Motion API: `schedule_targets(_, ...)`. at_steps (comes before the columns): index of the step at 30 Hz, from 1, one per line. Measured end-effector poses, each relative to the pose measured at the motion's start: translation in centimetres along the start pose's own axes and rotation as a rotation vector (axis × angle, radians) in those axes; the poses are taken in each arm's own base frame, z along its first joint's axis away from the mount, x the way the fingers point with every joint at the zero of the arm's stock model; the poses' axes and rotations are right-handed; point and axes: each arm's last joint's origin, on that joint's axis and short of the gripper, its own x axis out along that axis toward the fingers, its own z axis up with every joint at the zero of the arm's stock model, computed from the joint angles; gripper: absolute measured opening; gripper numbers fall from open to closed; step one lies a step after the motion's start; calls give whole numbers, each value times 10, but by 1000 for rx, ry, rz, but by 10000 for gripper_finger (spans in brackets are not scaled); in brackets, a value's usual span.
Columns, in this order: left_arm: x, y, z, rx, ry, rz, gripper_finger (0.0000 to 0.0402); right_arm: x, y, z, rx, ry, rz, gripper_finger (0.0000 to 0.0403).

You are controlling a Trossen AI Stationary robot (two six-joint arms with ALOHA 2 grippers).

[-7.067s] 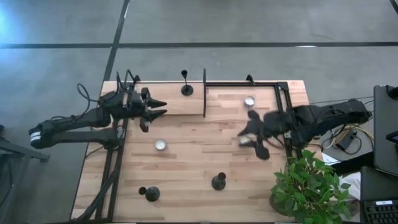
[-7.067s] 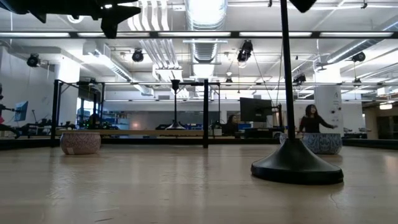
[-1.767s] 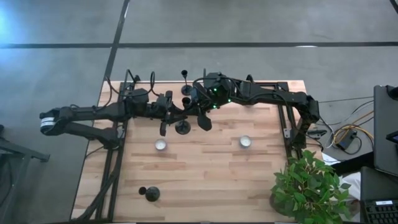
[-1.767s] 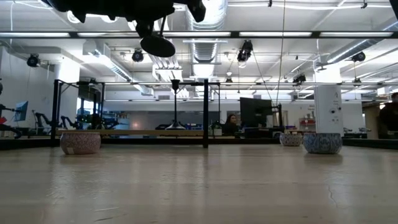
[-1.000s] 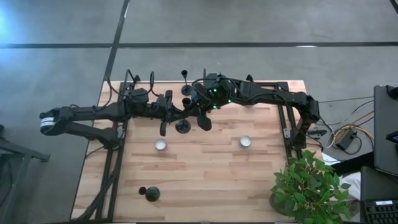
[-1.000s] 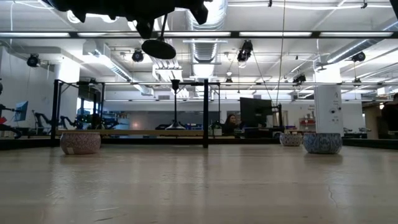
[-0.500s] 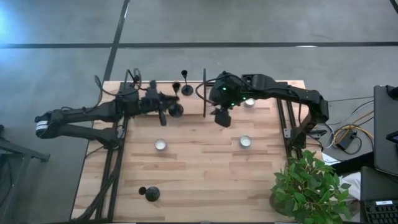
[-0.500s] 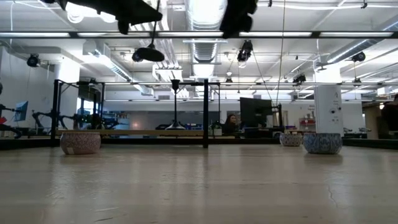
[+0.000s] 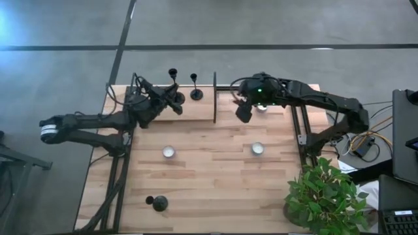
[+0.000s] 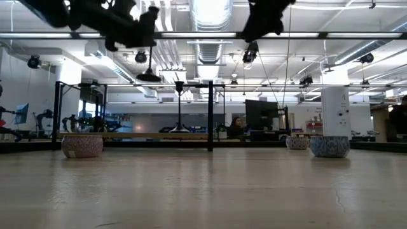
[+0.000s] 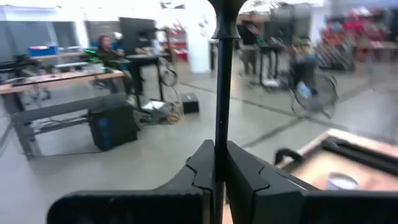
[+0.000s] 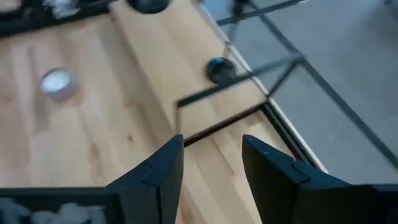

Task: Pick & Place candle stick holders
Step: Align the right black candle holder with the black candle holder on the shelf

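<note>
My left gripper (image 9: 168,104) is over the table's far left part, shut on a black candle stick holder (image 9: 175,96) that it holds up in the air. The holder's round base (image 10: 148,77) hangs below the fingers and its small cup (image 11: 227,12) is above them. A second holder (image 9: 196,93) stands on its round base by the far edge. A third (image 9: 157,203) is near the front left corner. My right gripper (image 9: 243,114) hovers open and empty right of the black upright post (image 9: 215,98). My left gripper pinches the holder's thin stem (image 11: 219,124) between its two fingers (image 11: 249,180). The fingers come level from the table's left side and lie across the stem. The holder is about upright, base down, lifted clear of the table.
Three low tealight discs lie on the wood: one left of centre (image 9: 169,152), one right of centre (image 9: 258,149), one at the far right (image 9: 262,106) beside my right gripper. A black frame (image 9: 281,87) edges the far right part. A potted plant (image 9: 326,196) stands at the front right.
My left gripper has carried the holder toward the table's far left and has turned, so the holder now stands about upright. My right gripper has come away from the holder and drawn back toward the table's right and far side, past the post.
</note>
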Motion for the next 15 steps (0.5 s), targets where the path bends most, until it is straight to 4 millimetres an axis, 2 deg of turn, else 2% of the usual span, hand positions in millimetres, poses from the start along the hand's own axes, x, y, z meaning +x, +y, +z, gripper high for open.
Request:
schedule_targets(3,1,4,-18,17,21,57,20,-4,-9,-17,52,-79,-1,144)
schedule_targets(8,5,13,-33,20,42,132,19,-5,-18,-41,121,-180,-2,133)
schedule_targets(15,20,26,-57,2,70,166,20,-5,-23,-62,165,-230,2,123)
